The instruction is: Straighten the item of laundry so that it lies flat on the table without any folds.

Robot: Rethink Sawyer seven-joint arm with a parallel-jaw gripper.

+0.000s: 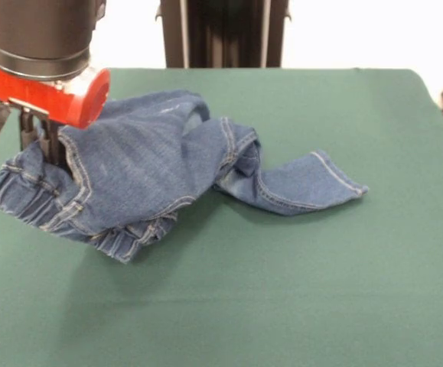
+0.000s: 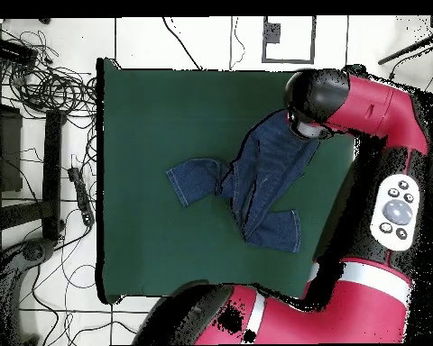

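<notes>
The blue denim jeans (image 1: 152,164) lie crumpled on the green table (image 1: 298,298), left of centre in the front view. One leg (image 1: 313,187) stretches right; the elasticated waistband (image 1: 30,195) bunches at the left. My gripper (image 1: 51,157) comes down at the left and is shut on the jeans' fabric just above the waistband, holding that part slightly raised. In the overhead view the jeans (image 2: 256,180) sit right of centre on the table (image 2: 148,117), and the arm's wrist (image 2: 310,99) hides the gripper.
The arm's red and black body (image 2: 382,180) runs along the table's right side in the overhead view. Cables and stands (image 2: 40,108) lie on the floor beyond the table's left edge. The pedestal (image 1: 221,30) stands behind the far edge.
</notes>
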